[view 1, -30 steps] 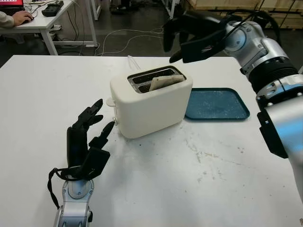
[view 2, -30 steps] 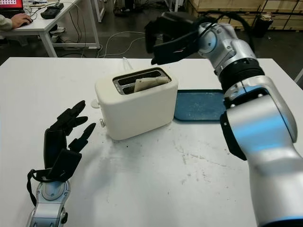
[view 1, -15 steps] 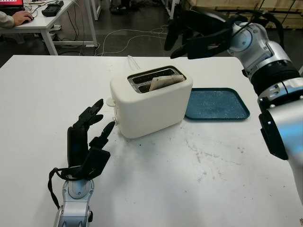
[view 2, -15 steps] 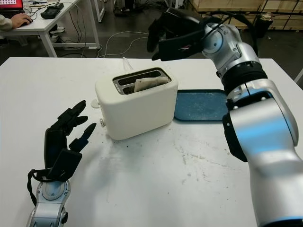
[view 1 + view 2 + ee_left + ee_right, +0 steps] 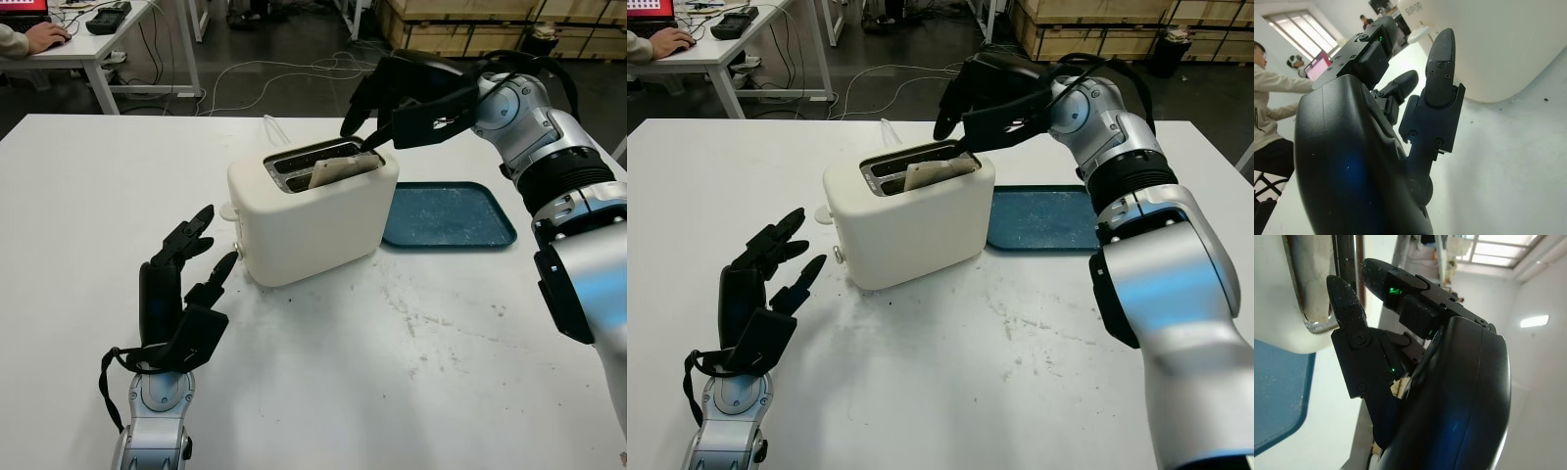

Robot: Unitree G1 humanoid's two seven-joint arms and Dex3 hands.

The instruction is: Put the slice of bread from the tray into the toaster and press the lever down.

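- Right robot hand hovered just above the far right corner of the toaster, holding nothing, its fingers uncurled and pointing down toward the slots; one fingertip sat very close to the metal slot rim, though contact could not be judged.
- Left robot hand stood on the near left of the white surface, open and empty, just beside the toaster's left end and apart from it.
- Slice of bread sat in the nearer slot of the toaster, leaning, with its top edge poking above the rim.
- A small white lever knob stuck out from the toaster's left end, facing the left robot hand, near the top of that end.
- To the right of the toaster lay a teal tray, flat on the surface, its near corner just beside the toaster body.
- At the far left, a person's hand rested on another desk.
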